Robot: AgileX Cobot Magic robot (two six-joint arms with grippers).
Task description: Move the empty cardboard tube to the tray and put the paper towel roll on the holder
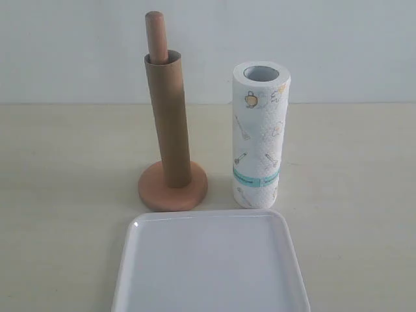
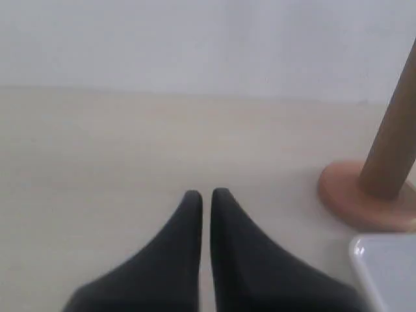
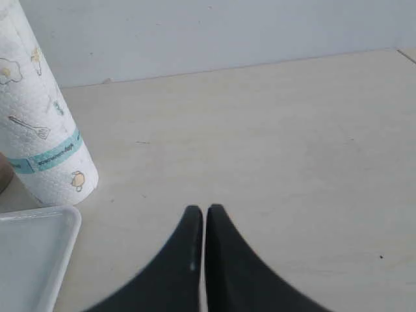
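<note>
The brown cardboard tube (image 1: 168,123) stands slipped over the post of the wooden holder (image 1: 172,186), whose rounded top (image 1: 155,36) sticks out above it. To its right the paper towel roll (image 1: 260,133) stands upright on the table. The white tray (image 1: 209,263) lies in front of both. Neither gripper shows in the exterior view. My left gripper (image 2: 206,195) is shut and empty over bare table, with the holder's base (image 2: 364,198), the tube (image 2: 395,146) and a tray corner (image 2: 387,266) off to one side. My right gripper (image 3: 204,209) is shut and empty, apart from the roll (image 3: 39,123) and the tray (image 3: 36,257).
A pale wall runs behind the light wooden table (image 1: 351,169). The table's far corner shows in the right wrist view (image 3: 406,53).
</note>
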